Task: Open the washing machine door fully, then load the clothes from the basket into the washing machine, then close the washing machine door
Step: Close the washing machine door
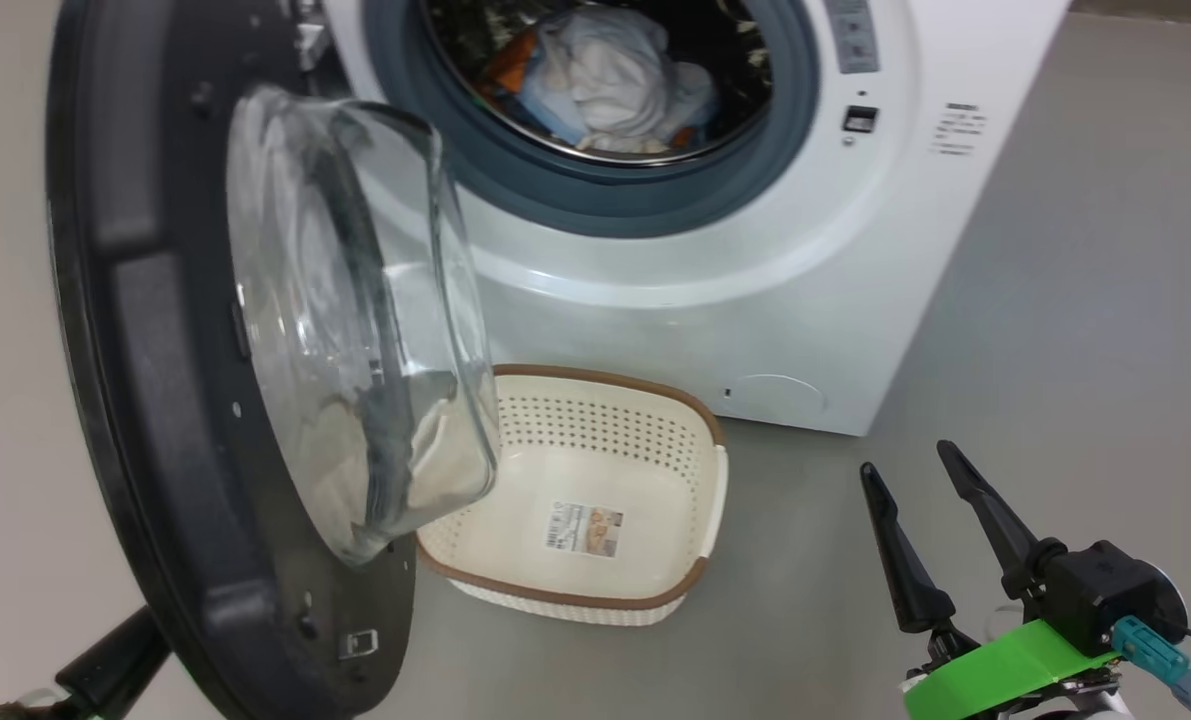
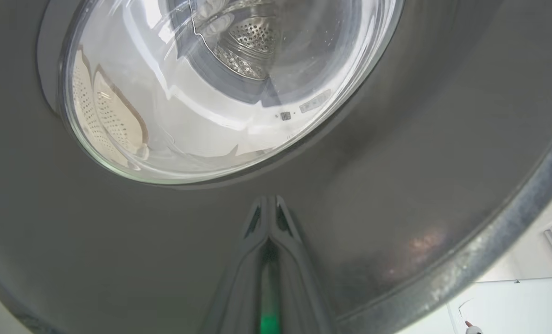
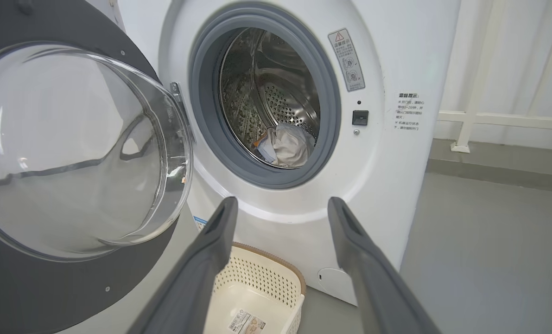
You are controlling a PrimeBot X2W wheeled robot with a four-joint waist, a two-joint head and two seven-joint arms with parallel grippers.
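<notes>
At the left the door [image 1: 125,350] hangs open, its black rim ringing a clear glass bowl that bulges toward the washer [image 1: 755,300]. The left gripper [image 2: 269,206] is pressed together, tips at the door's outer face just below the window; its wrist view alone shows that grey face. The basket [image 1: 595,378] sits on the floor [image 1: 1055,350] against the washer's front, label on its bottom. The clothes [image 1: 605,80], pale blue and white with orange, lie at the drum's bottom; the right wrist view adds the holed steel wall. The right gripper [image 1: 907,458] is spread wide, right of the basket.
</notes>
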